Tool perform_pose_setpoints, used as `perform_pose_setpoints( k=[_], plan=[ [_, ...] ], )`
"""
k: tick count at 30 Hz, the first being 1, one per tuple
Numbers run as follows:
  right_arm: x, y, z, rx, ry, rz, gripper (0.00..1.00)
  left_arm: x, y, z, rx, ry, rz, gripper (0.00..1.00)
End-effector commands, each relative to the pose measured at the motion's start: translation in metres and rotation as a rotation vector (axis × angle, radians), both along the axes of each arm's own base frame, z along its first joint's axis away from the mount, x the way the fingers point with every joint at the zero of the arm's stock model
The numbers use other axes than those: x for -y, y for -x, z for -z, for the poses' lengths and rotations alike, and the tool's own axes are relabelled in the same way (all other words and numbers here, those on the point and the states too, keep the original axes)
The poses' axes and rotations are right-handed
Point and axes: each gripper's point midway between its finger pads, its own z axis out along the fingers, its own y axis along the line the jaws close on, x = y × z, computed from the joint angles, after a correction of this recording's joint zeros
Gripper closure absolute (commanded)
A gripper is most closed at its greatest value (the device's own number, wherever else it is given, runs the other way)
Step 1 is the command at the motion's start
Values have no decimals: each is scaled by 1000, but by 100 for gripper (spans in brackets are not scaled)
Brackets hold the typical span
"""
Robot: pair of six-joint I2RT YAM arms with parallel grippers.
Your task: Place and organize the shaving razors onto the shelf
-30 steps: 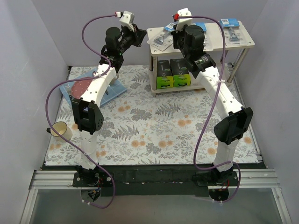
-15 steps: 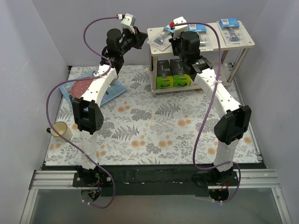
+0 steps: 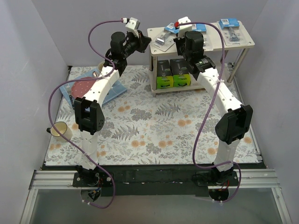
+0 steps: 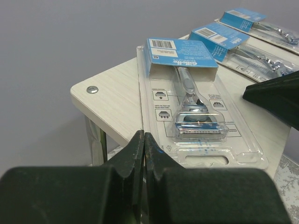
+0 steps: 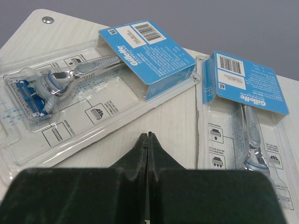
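Left pincer shut: matte black wedge fingers pressed flat together, nothing between them. Tips at the near edge of a clear blister pack, contact not discernible. Pack flat on the top board of the shelf, by a rounded corner of pale wood grain with a silver screw head and a shiny metal leg below. Glossy moulded plastic over a chrome-and-blue razor, blue barcoded card at the far end.

Right pincer likewise shut and empty, above bare board between that pack, lying askew, and a second pack set nearly square. Third pack at the board's right end.

Lower tier: two black-and-lime boxes, upright, side by side. On the floral cloth, well apart from the shelf, a round pink speckled plate and a cream mug.
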Motion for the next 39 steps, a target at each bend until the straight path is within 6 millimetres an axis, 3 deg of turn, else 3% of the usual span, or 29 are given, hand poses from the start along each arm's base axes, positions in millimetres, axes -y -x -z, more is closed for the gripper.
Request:
perform_pose_setpoints(
  k=[1,7,21,39],
  plan=[
    [3,-1,-20,45,-24,-14,99,11,21,-2,-17,-14,51,100],
    [-10,-10,-12,30,-37,-55,99,24,46,-15,-13,-3,97,100],
    [-30,-26,6,-4,-64,-115,99,51,94,-17,-48,1,171,98],
    [-46,-41,16,-4,-80,-160,99,67,108,-14,-50,-17,177,95]
  ],
)
